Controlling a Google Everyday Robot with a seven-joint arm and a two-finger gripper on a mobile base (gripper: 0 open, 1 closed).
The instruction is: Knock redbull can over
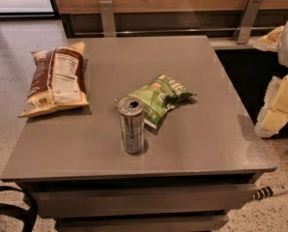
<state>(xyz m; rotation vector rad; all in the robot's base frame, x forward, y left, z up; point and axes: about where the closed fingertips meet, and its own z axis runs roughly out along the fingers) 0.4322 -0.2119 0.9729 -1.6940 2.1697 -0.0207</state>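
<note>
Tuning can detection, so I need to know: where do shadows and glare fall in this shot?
Camera view: the can casts a short soft shadow on the table, its rim catching light; the green bag and brown bag shade the tabletop at their near edges; strongest glare lies at top left, above the floor; the gripper shows pale at the right edge, beside the table.

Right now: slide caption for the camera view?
Redbull can upright on grey table, green chip bag behind it, brown snack bag left; gripper beyond the right edge.

Hand (278,111) far right; green bag (159,97) beside can (132,125)
</note>
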